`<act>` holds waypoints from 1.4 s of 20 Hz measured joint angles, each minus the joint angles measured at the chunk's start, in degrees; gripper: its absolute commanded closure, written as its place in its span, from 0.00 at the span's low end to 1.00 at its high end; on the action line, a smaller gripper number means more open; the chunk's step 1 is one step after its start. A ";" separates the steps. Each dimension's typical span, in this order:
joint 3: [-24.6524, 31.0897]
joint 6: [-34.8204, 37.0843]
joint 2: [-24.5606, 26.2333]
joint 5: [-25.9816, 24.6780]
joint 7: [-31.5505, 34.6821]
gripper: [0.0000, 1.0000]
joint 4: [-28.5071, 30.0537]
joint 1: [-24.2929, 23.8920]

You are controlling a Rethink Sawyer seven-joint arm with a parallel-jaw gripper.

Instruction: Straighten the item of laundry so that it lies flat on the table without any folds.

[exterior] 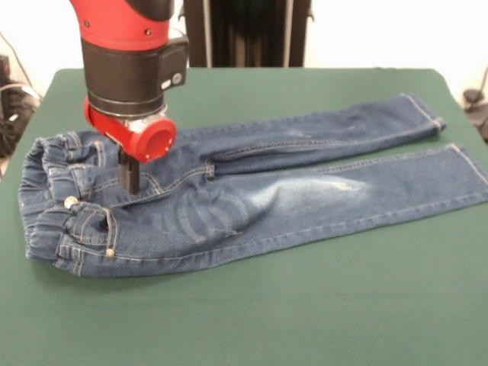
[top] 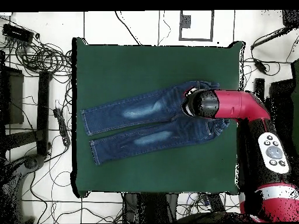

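One item of laundry (exterior: 252, 202) is being observed: a single pair of small blue denim jeans, lying across the middle of one dark green surface (exterior: 305, 313). Two legs are counted, both stretched out side by side towards the right edge in the front view, with a faded whitish patch showing on each thigh in the overhead view. The legs are lying largely flat; the elastic waistband at the left end is being seen bunched and puckered, and light creases are showing near the crotch. One metal button is being noted at the waistband.

One red and black arm (top: 245, 108) is being recorded, coming down over the waist end of the jeans. One gripper (exterior: 130, 177) is being seen as a dark tip hovering a little above the denim just below the waistband. The jaws are closed, below the wrist and a red ring.

Around the surface, cables (top: 35, 55) and dark equipment are lying on the pale floor, well apart from the jeans.
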 measured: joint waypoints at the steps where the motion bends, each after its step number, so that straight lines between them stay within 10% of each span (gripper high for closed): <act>1: 0.00 0.00 -0.12 0.00 0.00 1.00 0.00 0.00; 28: 0.00 -0.01 -0.02 -0.42 0.00 1.00 -0.01 -2.96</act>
